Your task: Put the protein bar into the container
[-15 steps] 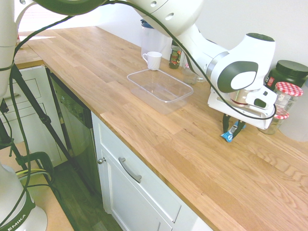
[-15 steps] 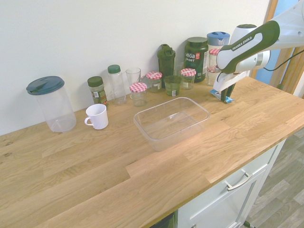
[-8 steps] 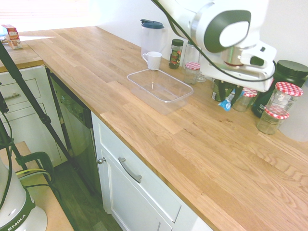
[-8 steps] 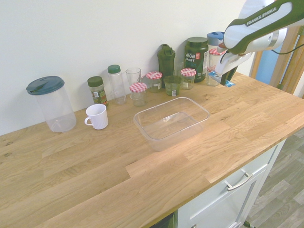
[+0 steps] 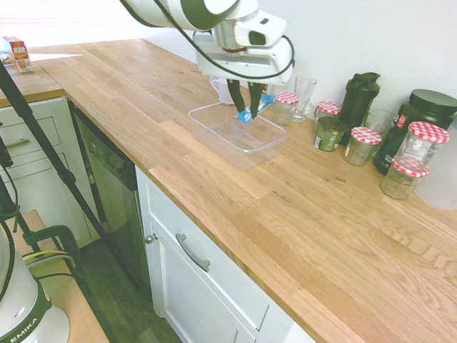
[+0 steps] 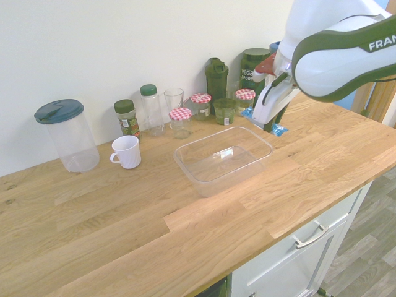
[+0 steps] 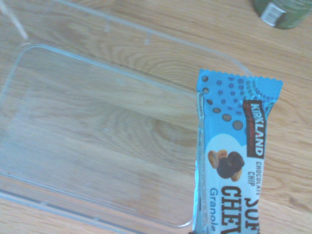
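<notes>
1. The jaws are closed on the bar (image 7: pixel 229 161), held in the air by the tub's (image 6: pixel 207 180) rim.
2. It should be light and slightly soft — squeezing may dent it; the shiny wrapper could slip.
3. Best grip: mid-length, across the flat — not the crimped end.

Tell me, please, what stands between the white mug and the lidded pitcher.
Nothing: only bare countertop separates the mug and pitcher in the second exterior view.
</notes>
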Tool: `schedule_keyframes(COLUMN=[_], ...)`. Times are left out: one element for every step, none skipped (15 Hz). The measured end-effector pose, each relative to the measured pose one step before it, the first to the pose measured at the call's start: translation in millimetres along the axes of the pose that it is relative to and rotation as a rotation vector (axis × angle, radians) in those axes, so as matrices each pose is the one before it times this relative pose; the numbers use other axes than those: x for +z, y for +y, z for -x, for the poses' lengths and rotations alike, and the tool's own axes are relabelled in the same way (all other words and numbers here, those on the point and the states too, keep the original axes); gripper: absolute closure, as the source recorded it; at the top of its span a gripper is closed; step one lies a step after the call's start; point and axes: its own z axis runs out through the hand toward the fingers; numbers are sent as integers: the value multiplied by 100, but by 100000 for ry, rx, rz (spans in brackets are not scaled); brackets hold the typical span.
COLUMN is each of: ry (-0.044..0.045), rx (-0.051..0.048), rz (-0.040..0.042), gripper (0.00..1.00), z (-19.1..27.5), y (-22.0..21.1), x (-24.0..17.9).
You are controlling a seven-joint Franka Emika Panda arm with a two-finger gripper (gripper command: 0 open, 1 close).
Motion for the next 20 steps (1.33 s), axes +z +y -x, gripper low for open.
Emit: schedule_keyframes(ry=[100, -207, -266, -128, -236, -214, -284, -323, -121, -292, -404, -530, -718, -718, -609, -286, -196, -124, -213, -356], rx=[-555, -247, 3, 34, 123, 296, 370, 408, 241, 106, 151, 90, -188, -97, -67, 67, -22, 9, 106, 91], rz=[725, 798, 934, 1016, 842, 417, 106, -126, -38, 0, -37, 137, 316, 288, 483, 338, 264, 129, 179, 419], gripper=[100, 100, 100, 100, 100, 100, 100, 100, 100, 100, 100, 100, 100, 100, 100, 100, 100, 100, 100, 100], z=[853, 712, 612, 411, 232, 5, -202, -206, -163, -7, 156, 211, 272, 234, 129, -3, -56, -84, -77, -41], y=[-1131, -969, -845, -874, -928, -967, -1016, -1058, -1006, -1088, -1080, -935, -726, -494, -289, -191, -110, -151, -146, -65], x=[190, 403, 489, 570, 654, 546, 534, 436, 341, 346, 323, 386, 541, 550, 555, 383, 287, 219, 277, 490])
